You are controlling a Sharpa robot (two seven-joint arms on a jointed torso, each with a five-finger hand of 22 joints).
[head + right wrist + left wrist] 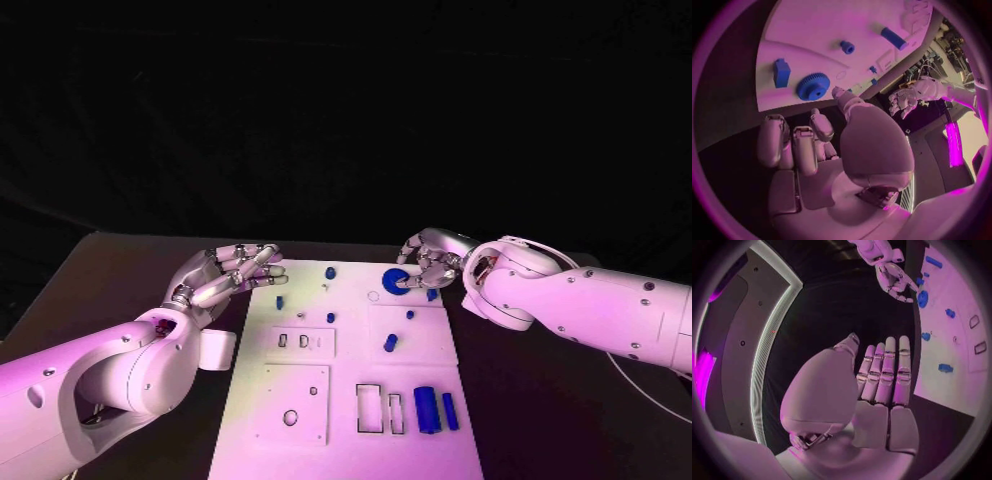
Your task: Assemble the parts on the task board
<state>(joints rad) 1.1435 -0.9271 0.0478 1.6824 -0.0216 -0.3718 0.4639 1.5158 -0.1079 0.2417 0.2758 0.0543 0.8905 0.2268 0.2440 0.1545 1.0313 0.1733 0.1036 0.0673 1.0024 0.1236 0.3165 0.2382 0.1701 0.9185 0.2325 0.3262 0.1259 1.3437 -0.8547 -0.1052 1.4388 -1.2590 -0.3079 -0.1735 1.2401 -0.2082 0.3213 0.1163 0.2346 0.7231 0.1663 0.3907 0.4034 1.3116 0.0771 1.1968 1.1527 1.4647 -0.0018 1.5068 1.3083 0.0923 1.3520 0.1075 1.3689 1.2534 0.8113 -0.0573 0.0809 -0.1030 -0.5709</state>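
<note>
The white task board (361, 440) lies in the middle of the table. A blue gear (395, 279) lies flat near its far right corner, also visible in the right wrist view (812, 86). My right hand (430, 258) hovers just beyond the gear, fingers apart and thumb tip close to its rim; it holds nothing. A blue block (781, 72) sits next to the gear. My left hand (231, 272) is raised beside the board's far left corner, fingers spread and empty. Two blue cylinders (427, 408) lie near the board's front right.
Several small blue pegs (330, 317) stand across the board's far half, and a short blue rod (391, 342) lies mid-board. Rectangular slots (371, 407) and a round hole (290, 417) open in the near half. Black table (534, 420) surrounds the board.
</note>
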